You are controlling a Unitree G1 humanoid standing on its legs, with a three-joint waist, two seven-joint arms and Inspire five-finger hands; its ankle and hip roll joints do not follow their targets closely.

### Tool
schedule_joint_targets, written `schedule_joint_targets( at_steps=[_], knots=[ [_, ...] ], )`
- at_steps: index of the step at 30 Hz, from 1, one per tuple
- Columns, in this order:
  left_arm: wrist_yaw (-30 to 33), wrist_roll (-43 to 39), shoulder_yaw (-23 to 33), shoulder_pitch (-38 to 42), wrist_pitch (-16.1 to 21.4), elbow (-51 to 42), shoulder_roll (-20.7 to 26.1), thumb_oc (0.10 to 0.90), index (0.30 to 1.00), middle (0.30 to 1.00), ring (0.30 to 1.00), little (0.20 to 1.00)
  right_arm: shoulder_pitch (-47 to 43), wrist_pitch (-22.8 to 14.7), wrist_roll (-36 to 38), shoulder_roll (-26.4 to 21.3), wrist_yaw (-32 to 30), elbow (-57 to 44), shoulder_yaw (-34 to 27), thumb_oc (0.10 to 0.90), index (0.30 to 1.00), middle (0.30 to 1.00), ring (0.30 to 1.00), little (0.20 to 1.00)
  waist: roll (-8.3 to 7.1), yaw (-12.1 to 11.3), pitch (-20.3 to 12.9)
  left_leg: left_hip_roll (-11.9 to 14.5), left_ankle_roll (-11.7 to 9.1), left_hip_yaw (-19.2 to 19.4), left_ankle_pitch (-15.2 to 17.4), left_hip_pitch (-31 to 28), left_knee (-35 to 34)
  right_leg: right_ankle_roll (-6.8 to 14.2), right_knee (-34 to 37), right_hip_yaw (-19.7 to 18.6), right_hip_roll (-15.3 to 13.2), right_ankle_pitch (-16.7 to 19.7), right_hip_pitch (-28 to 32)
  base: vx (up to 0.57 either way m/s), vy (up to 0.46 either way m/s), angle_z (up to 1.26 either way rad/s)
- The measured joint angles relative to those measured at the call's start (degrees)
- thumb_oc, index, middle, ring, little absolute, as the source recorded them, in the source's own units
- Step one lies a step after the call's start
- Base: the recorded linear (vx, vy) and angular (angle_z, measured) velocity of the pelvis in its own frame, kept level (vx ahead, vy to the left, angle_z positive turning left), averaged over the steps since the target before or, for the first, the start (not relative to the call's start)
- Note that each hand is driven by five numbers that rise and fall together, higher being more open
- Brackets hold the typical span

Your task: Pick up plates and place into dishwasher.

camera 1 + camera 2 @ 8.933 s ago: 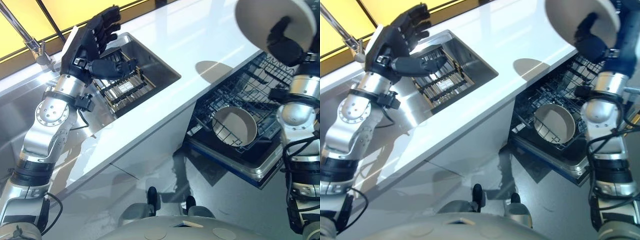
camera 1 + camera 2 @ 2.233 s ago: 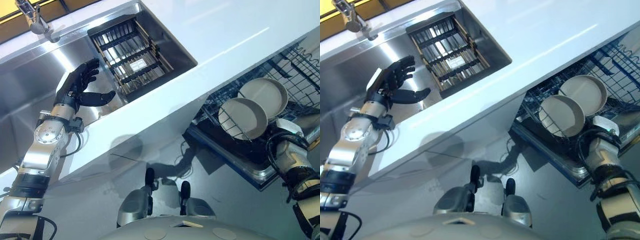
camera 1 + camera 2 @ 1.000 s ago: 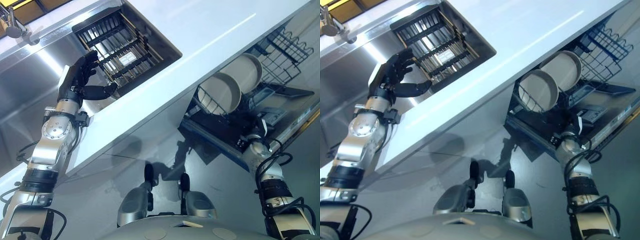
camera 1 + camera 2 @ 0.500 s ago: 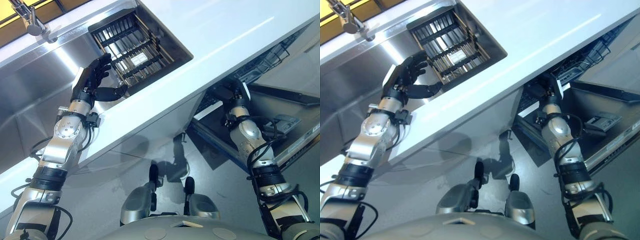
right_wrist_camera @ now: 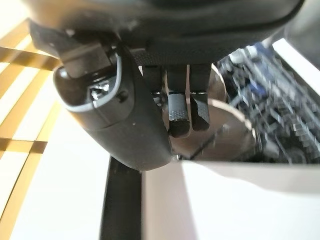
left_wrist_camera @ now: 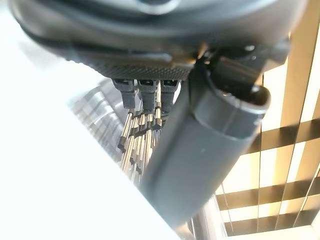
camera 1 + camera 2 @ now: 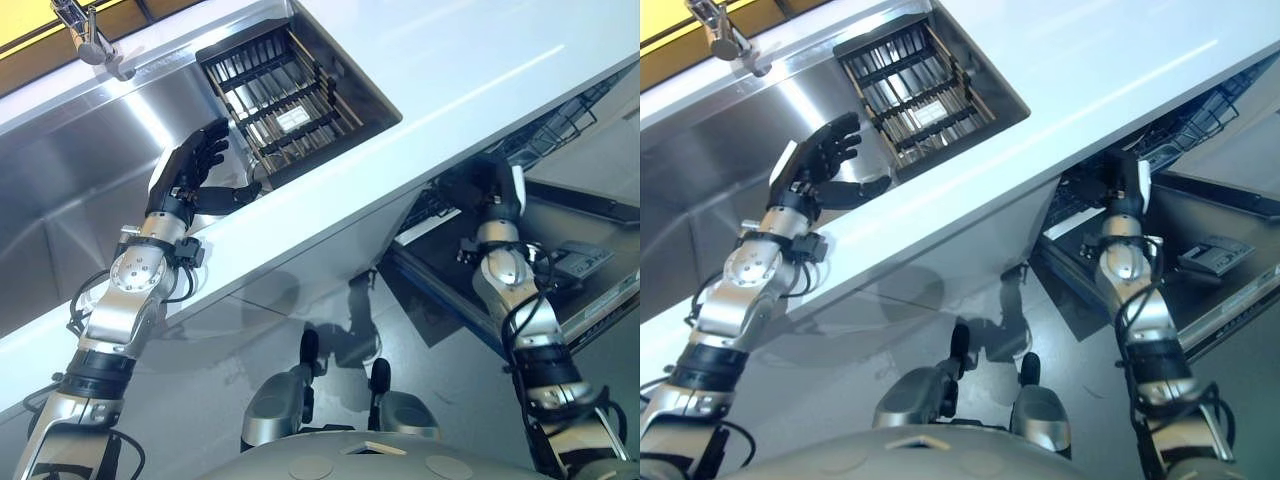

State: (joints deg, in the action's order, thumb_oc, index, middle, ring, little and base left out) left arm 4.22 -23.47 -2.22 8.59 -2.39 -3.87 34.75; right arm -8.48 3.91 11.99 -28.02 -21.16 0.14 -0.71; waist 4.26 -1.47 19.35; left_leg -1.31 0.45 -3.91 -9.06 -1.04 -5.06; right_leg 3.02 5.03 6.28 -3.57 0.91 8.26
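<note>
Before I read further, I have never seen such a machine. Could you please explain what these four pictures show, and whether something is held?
This is a humanoid robot with two silver arms and dark hands. Two pictures come from a stereo camera on its head, looking down. The other two come from cameras on its wrists, very close to each hand. The left hand hovers open over the steel sink, beside a metal rack that sits in it, and holds nothing. A white counter runs across. Below it, the right hand reaches at the dishwasher rack; its fingers look curled and a beige plate shows just past them.
</note>
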Motion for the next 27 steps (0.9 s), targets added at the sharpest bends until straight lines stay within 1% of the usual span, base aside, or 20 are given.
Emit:
schedule_joint_targets(
  at_steps=[1,2,3,5,6,7,10,12,13,14,15,18,22,24,27],
  knots=[
    [-0.01,0.00,0.99,-1.05,0.10,-0.14,-0.14,0.800,0.900,0.900,0.900,0.900,1.76,-0.80,-0.53,0.02,-0.60,-1.22,-1.98,0.100,0.300,0.300,0.300,0.200,-0.06,0.06,-0.03,0.00,0.03,0.45,0.12,-0.28,0.00,0.03,0.00,-0.52,-0.06,-0.02,0.12,-0.06,-0.011,-0.27],
    [-0.08,-0.03,2.71,-2.74,0.10,-0.14,-0.13,0.800,0.900,0.900,0.900,0.900,3.84,-1.69,-2.21,-0.09,-2.56,-2.10,-5.41,0.100,0.300,0.300,0.300,0.200,-0.28,0.54,-0.12,0.05,0.06,1.21,0.32,-0.63,-0.01,0.05,0.00,-1.32,-0.10,0.00,0.14,-0.07,-0.019,-0.25],
    [-0.08,-0.03,3.30,-3.28,0.11,-0.16,-0.13,0.800,0.900,0.900,0.900,0.900,4.47,-1.88,-2.50,-0.11,-3.39,-2.32,-6.72,0.100,0.300,0.300,0.300,0.200,-0.35,0.94,-0.16,0.06,0.06,1.28,0.34,-0.65,-0.01,0.05,-0.01,-1.34,-0.10,0.00,0.14,-0.07,-0.024,-0.17],
    [-0.15,-0.06,5.47,-4.95,0.12,-0.13,-0.13,0.800,0.900,0.900,0.900,0.900,6.16,-2.41,-2.40,-0.25,-6.34,-2.37,-12.00,0.100,0.300,0.300,0.300,0.200,-0.80,2.32,-0.39,0.18,-0.01,1.56,0.41,-0.65,-0.02,0.05,-0.01,-1.57,-0.02,0.01,0.05,-0.07,-0.029,-0.08],
    [-0.43,-0.08,6.66,-5.94,0.32,-0.03,-0.12,0.800,0.900,0.900,0.900,0.900,6.98,-2.86,-1.95,-0.23,-7.85,-2.10,-14.24,0.100,0.300,0.300,0.300,0.200,-1.20,2.98,-0.65,0.29,-0.12,2.15,0.59,-0.82,-0.02,0.04,-0.06,-2.28,0.11,0.02,-0.09,-0.09,-0.046,-0.25],
    [-0.74,-0.10,7.49,-6.45,0.42,0.51,0.02,0.800,0.900,0.900,0.900,0.900,8.13,-3.84,-1.41,-0.24,-9.78,-0.93,-16.32,0.100,0.300,0.300,0.300,0.200,-1.67,3.46,-1.01,0.32,-0.29,2.66,0.87,-1.20,-0.04,0.04,-0.16,-2.74,0.23,0.02,-0.03,-0.07,-0.047,-0.24],
    [-1.51,-0.15,7.75,-7.14,0.61,0.62,0.22,0.800,0.900,0.900,0.900,0.900,9.89,-4.20,-0.67,-0.24,-13.55,3.68,-19.66,0.100,0.300,0.300,0.300,0.200,-2.72,4.74,-2.41,0.41,-0.52,3.23,1.37,-1.24,-0.17,0.04,-0.17,-3.16,0.24,0.00,-0.27,-0.07,-0.052,-0.14],
    [-1.87,-0.14,7.79,-7.45,1.05,0.71,0.48,0.800,0.900,0.900,0.900,0.900,10.66,-5.16,-0.20,-0.23,-16.50,7.04,-20.29,0.100,0.300,0.300,0.300,0.200,-3.05,5.01,-2.93,0.48,-0.45,3.99,1.58,-1.24,-0.12,0.06,-0.44,-4.19,0.20,0.02,-0.86,-0.06,-0.042,-0.21],
    [-2.01,-0.14,7.78,-7.38,1.18,1.05,0.72,0.800,0.900,0.900,0.900,0.900,10.43,-6.79,1.64,-0.22,-18.62,10.89,-20.58,0.100,0.300,0.300,0.300,0.200,-3.20,5.45,-3.13,0.67,-0.36,4.03,1.64,-1.25,-0.07,0.07,-0.58,-4.25,0.11,0.02,-0.92,-0.03,-0.050,-0.14],
    [-2.19,-0.15,7.78,-7.40,1.35,1.57,0.90,0.800,0.900,0.900,0.900,0.900,10.44,-7.07,4.04,-0.06,-20.90,13.68,-21.20,0.100,0.300,0.300,0.300,0.200,-3.22,5.71,-3.37,0.61,-0.28,4.40,1.72,-1.25,-0.20,0.09,-0.62,-4.29,0.01,0.01,-0.96,-0.02,-0.070,-0.07],
    [-2.21,-0.16,7.75,-7.39,1.35,2.09,1.12,0.800,0.900,0.900,0.900,0.900,10.41,-8.49,5.38,0.11,-22.47,16.93,-21.37,0.100,0.300,0.300,0.300,0.200,-3.21,5.79,-3.64,0.61,-0.21,4.66,1.76,-1.31,-0.16,0.10,-0.62,-4.46,-0.06,0.02,-1.01,-0.02,-0.080,-0.07],
    [-2.22,-0.15,7.68,-7.39,1.35,3.06,1.88,0.800,0.900,0.900,0.900,0.900,10.48,-9.71,8.83,0.90,-26.62,24.74,-21.55,0.100,0.300,0.300,0.300,0.200,-3.05,6.10,-3.96,0.70,-0.17,4.84,1.83,-1.42,-0.07,0.14,-0.65,-4.57,-0.04,-0.01,-0.99,-0.03,-0.112,-0.04],
    [-2.16,-0.14,7.36,-7.10,1.31,3.19,2.72,0.800,0.900,0.900,0.900,0.900,10.46,-9.73,10.70,2.23,-26.75,30.45,-20.61,0.100,0.300,0.300,0.300,0.200,-2.84,6.18,-4.07,0.95,0.04,4.91,1.60,-1.46,-0.03,0.11,-1.00,-4.48,0.17,-0.03,-1.14,-0.04,-0.100,-0.01],
    [-2.13,-0.16,6.75,-6.43,1.30,3.79,3.29,0.800,0.900,0.900,0.900,0.900,10.20,-9.90,11.86,2.39,-25.55,33.33,-19.80,0.100,0.300,0.300,0.300,0.200,-2.45,5.96,-4.19,1.02,-0.35,4.87,1.76,-1.19,-0.02,0.10,-1.34,-4.35,0.19,-0.12,-1.59,-0.06,-0.080,-0.02],
    [-2.13,-0.30,6.20,-3.88,1.32,6.55,3.51,0.800,0.900,0.900,0.900,0.900,7.85,-10.41,17.14,2.35,-23.06,39.39,-18.23,0.100,0.300,0.300,0.300,0.200,-1.22,5.56,-4.21,1.17,-0.09,4.69,1.01,0.06,0.02,0.09,-5.13,-3.92,0.23,-1.48,-4.65,-0.18,-0.113,0.01]
  ],
)
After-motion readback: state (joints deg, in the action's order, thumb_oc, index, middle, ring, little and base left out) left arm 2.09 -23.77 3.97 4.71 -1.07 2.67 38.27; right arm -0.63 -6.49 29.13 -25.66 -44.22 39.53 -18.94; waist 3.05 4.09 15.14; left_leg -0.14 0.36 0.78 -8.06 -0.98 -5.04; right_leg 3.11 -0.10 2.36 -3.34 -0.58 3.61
